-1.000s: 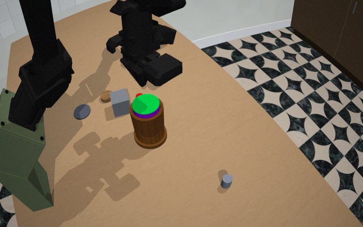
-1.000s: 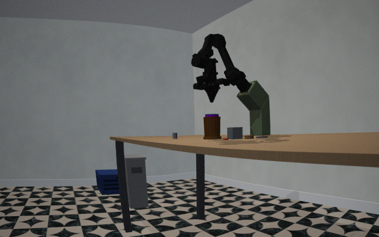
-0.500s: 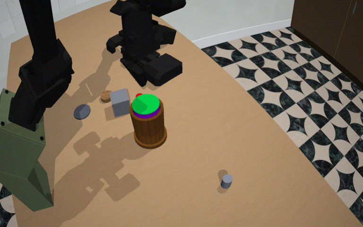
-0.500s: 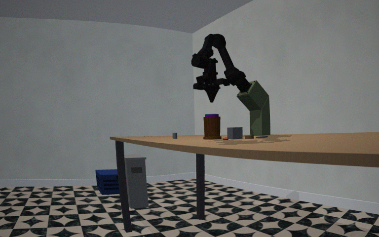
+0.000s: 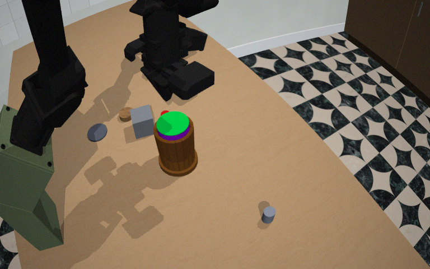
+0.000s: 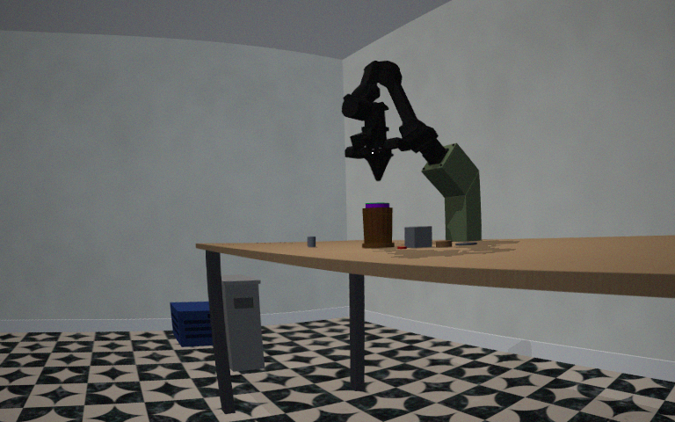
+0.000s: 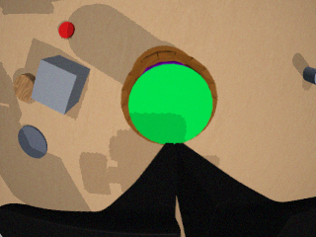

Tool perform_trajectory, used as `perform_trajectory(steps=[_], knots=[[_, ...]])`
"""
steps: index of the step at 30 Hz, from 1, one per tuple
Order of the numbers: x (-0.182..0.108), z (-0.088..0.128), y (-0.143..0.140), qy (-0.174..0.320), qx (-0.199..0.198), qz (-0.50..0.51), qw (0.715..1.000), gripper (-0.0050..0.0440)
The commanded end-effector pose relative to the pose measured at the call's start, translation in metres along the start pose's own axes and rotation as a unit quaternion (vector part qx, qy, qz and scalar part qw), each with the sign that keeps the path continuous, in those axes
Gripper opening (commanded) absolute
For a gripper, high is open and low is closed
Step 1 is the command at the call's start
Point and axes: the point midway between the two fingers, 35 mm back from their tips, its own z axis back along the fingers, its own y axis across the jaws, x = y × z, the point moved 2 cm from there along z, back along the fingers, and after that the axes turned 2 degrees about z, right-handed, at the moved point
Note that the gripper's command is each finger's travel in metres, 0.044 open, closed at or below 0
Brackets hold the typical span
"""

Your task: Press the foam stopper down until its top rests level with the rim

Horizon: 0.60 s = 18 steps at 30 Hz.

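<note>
A brown wooden jar (image 5: 176, 150) stands upright on the table. A stopper with a green top (image 5: 172, 123) and a purple side sticks up a little above the jar's rim. It shows in the side view (image 6: 376, 205) and in the wrist view (image 7: 172, 101) too. My gripper (image 6: 378, 175) hangs well above the stopper, pointing down, apart from it. Its fingers are shut together with nothing between them; in the wrist view the fingertips (image 7: 177, 148) meet at the stopper's near edge.
A grey cube (image 5: 142, 121), a small wooden disc (image 5: 125, 113), a small flat red disc (image 5: 164, 112) and a dark grey disc (image 5: 97, 132) lie beside the jar. A small grey cylinder (image 5: 268, 214) stands nearer the table's front. The arm's green base (image 5: 22, 184) is at the left.
</note>
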Motion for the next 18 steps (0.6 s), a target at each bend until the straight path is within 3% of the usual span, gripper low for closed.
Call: perform_trajectory(steps=[1,8,18], knots=[[0.004,0.0,-0.001,-0.008,0.0,-0.004,1.0,0.0],[0.006,-0.037,-0.004,-0.013,-0.005,-0.007,1.0,0.0],[0.006,-0.043,-0.004,-0.014,-0.005,-0.007,1.0,0.0]])
